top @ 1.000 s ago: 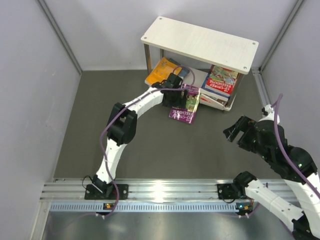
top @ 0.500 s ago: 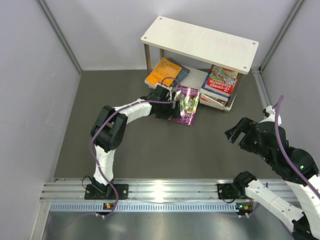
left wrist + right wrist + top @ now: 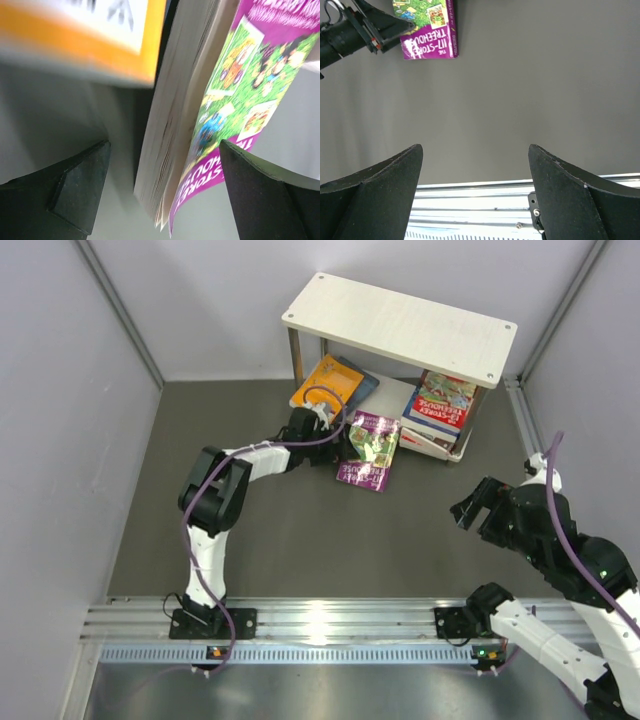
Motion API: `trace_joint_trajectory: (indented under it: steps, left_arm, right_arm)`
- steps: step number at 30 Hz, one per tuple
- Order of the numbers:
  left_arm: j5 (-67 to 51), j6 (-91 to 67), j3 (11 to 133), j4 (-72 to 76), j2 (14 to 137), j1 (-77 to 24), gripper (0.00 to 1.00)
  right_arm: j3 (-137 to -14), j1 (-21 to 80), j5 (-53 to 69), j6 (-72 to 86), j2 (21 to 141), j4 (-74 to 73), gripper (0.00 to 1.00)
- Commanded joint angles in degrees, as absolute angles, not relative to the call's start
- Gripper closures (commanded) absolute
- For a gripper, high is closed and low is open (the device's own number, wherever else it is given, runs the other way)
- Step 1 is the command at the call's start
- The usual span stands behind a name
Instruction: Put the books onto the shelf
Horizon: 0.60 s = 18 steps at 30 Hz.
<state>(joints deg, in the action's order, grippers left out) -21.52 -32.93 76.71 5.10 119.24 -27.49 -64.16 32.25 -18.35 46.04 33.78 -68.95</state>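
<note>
shelf top (image 3: 400,328): pale wood-grain board, matt
purple book (image 3: 240,90): glossy printed cover, rough paper page edges
my left fingers (image 3: 75,192): matt black plastic
my right fingers (image 3: 375,190): same matt black
floor (image 3: 300,540): dark grey, smooth, matt
base rail (image 3: 330,622): bare shiny metal

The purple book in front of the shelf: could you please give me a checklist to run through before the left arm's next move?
1. Left gripper open: ok, jaws stand wide.
2. Purple book lined up with it: ok, in the left wrist view its page edge sits between the fingers.
3. Fingers touching the book: cannot tell.
4. Purple book on the shelf: not ok, it lies mostly on the table in front of the lower tier.
5. Free slot between the orange book and the cartoon-cover stack: cannot tell, the top board hides most of it.
6. Right gripper out of the way: ok, open and well apart from the book.
</note>
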Motion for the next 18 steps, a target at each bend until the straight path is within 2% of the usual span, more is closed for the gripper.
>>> trace_joint_trajectory:
  steps: [1,7,10,13,14,15,17,18]
  left_arm:
    - [-27.67,-34.27,77.87,11.94,122.51,-27.16,0.05]
    - [-32.16,-38.14,74.89,17.31,124.10,-28.21,0.08]
    - [-34.19,-40.43,74.97,20.03,124.98,-28.91,0.13]
    - [-35.24,-41.92,75.41,21.36,124.81,-29.27,0.44]
    - [-35.24,-42.18,75.50,21.44,124.63,-29.18,0.61]
    - [-35.07,-42.01,75.67,20.23,124.19,-29.18,0.67]
    - [-34.80,-41.57,76.55,18.55,123.05,-29.01,0.84]
    - [-34.63,-41.40,76.64,18.11,122.52,-28.92,1.00]
  right_arm:
    - [-66.09,32.87,-18.81,45.17,34.45,-70.57,0.14]
    - [-66.01,32.87,-19.16,45.53,34.54,-70.93,0.14]
    - [-65.74,32.78,-19.25,45.62,34.89,-70.67,0.14]
    - [-65.57,32.87,-19.16,45.35,35.24,-69.96,0.14]
    - [-65.39,32.87,-19.07,45.18,35.33,-69.70,0.14]
    - [-65.13,32.87,-18.90,45.00,35.42,-69.00,0.14]
    - [-64.87,32.87,-18.46,44.65,35.25,-68.38,0.14]
    - [-64.52,32.87,-18.28,44.47,35.33,-67.42,0.14]
